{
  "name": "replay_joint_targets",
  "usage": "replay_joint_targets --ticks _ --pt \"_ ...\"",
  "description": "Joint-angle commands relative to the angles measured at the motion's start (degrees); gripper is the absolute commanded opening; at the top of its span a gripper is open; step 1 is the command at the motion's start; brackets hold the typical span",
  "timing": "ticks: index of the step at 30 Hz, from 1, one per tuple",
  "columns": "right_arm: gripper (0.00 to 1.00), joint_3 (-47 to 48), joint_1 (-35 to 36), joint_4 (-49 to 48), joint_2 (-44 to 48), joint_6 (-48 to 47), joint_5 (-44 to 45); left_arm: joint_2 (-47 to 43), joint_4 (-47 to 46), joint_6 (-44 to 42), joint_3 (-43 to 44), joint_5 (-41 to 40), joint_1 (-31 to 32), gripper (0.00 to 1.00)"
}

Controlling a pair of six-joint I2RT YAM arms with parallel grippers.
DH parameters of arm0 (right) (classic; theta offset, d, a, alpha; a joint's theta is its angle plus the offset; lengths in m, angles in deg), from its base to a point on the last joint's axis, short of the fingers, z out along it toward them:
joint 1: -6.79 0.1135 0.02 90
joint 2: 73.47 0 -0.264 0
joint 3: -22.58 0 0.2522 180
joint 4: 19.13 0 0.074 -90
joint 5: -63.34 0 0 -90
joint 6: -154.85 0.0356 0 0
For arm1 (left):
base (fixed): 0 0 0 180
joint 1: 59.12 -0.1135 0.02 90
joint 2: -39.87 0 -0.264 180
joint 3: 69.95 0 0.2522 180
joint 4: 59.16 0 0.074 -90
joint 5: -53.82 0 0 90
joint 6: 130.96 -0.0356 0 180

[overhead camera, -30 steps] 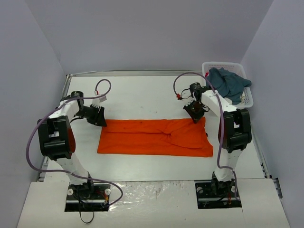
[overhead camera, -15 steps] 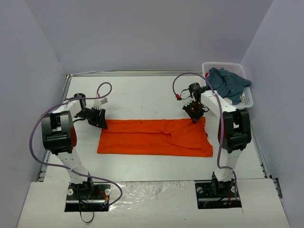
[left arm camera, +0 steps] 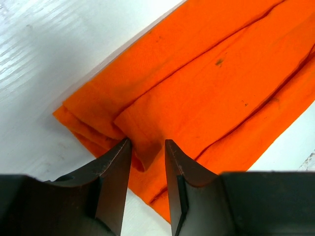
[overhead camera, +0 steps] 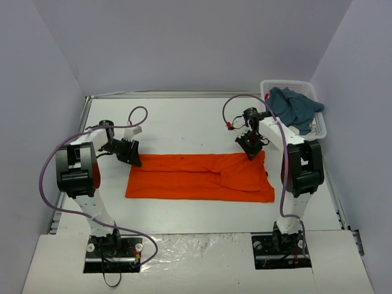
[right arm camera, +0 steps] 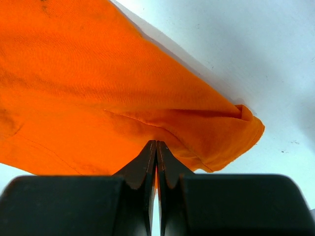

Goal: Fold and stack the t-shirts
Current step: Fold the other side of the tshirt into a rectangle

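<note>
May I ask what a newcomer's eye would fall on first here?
The orange t-shirt, folded into a long strip mid-table. The right fingers pinch its far right corner; the left fingers stand open astride its far left corner. A teal-blue t-shirt spills from the white basket, far right.

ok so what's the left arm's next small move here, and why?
Probably close the left pincer. Its jaws stand apart astride a folded corner of the orange t-shirt at the strip's left end, not yet clamped, while the right pincer is shut on the cloth at the right end. Both ends likely need holding before any lift or fold.
</note>
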Motion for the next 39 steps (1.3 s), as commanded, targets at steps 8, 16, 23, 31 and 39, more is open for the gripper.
replay_joint_targets --ticks 8,16,23,31,39 --pt "0.0 -1.3 0.3 1.9 -0.2 0.0 -0.5 0.1 0.2 -0.6 1.3 0.9 1.6 0.24" --pt "0.0 -1.0 0.4 2.1 -1.2 0.1 -0.3 -3.0 -0.8 -0.9 -0.8 -0.2 1.6 0.09" --pt "0.0 -0.7 0.4 2.3 -2.2 0.2 0.2 -10.3 -1.1 -5.7 -5.0 -1.0 2.3 0.05" --pt "0.0 -0.5 0.4 2.6 -4.0 0.4 0.7 -16.3 -1.8 -10.1 -10.0 -1.1 2.5 0.06" --pt "0.0 -0.5 0.3 2.9 -5.6 0.8 1.7 -21.3 -5.1 -14.7 -16.1 -1.1 2.5 0.06"
